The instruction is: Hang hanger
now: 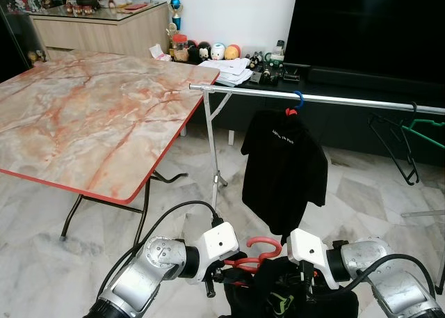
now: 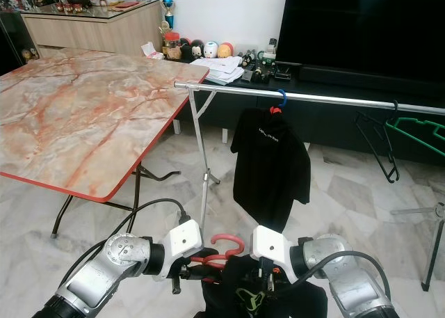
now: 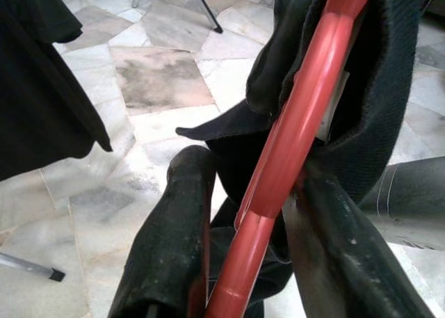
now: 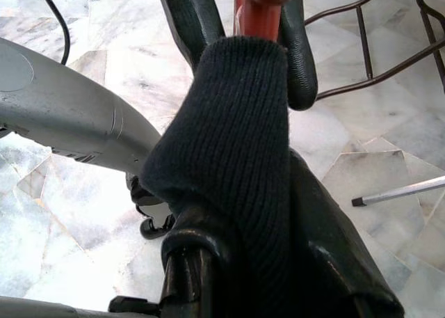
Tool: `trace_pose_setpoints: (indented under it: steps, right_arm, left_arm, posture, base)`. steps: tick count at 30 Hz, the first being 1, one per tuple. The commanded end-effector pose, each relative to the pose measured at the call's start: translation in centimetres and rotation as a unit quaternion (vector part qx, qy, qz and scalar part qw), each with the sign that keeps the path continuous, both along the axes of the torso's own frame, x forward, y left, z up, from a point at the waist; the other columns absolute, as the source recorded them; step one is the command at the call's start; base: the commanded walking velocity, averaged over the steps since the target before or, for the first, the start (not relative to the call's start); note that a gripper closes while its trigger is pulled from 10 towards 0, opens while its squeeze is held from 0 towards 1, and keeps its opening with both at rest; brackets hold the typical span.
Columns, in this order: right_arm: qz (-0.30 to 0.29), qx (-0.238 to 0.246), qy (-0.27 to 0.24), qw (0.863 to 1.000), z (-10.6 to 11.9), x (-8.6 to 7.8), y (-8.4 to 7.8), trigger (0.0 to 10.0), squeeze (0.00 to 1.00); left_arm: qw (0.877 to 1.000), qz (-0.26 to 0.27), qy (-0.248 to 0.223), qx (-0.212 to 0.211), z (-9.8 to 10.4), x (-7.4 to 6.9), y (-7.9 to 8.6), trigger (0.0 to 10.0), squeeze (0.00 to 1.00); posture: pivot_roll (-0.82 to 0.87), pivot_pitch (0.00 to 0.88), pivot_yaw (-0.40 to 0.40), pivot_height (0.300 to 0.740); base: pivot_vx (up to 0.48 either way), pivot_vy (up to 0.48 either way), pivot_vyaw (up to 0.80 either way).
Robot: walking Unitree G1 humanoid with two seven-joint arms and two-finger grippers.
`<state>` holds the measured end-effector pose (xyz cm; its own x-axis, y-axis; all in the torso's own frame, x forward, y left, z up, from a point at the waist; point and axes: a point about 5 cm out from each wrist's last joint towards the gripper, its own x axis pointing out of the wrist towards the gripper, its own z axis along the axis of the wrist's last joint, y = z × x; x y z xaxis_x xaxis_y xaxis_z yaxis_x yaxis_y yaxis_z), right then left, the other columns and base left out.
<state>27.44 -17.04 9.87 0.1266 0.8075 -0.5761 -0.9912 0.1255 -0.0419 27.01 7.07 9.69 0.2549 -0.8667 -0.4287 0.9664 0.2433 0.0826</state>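
A silver clothes rail crosses the upper right of the frame, carrying a black shirt on a blue hook and empty hangers far right. Its legs stand on the marble floor. The marble-patterned table occupies the upper left.

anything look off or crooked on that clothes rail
Nothing is spilled or broken. On the rail, the black hanger and green hanger at its right end hang tilted rather than straight. The black shirt hangs straight.

Glossy red plastic hanger, ribbed knit garment
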Motion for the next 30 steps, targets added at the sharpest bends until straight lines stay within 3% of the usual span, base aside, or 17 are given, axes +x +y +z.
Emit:
trace_pose_setpoints:
  steps: [1, 19, 30]
  right_arm:
    - [0.061, 0.04, -0.007, 0.997, 1.1, -0.6, 1.8, 10.0, 0.0]
    - [0.097, 0.055, 0.001, 0.994, 1.2, -0.8, 2.9, 10.0, 0.0]
    - [0.104, 0.107, 0.037, 0.988, 0.8, -1.4, 4.1, 10.0, 0.0]
  left_arm:
    - [1.0, -0.008, -0.005, 0.005, 0.2, 0.2, -0.2, 0.0, 0.0]
    - [0.998, -0.048, 0.035, -0.017, 0.1, -1.0, -0.7, 0.0, 0.0]
    - [0.998, -0.046, 0.038, -0.024, 0.2, -0.9, -0.8, 0.0, 0.0]
  posture:
    - [0.04, 0.0, -0.005, 0.74]
    - [0.04, 0.0, -0.001, 0.74]
    - [0.04, 0.0, 0.0, 0.74]
  base:
    - [0.0, 0.0, 0.0]
    - [0.0, 0.0, 0.0]
    - [0.0, 0.0, 0.0]
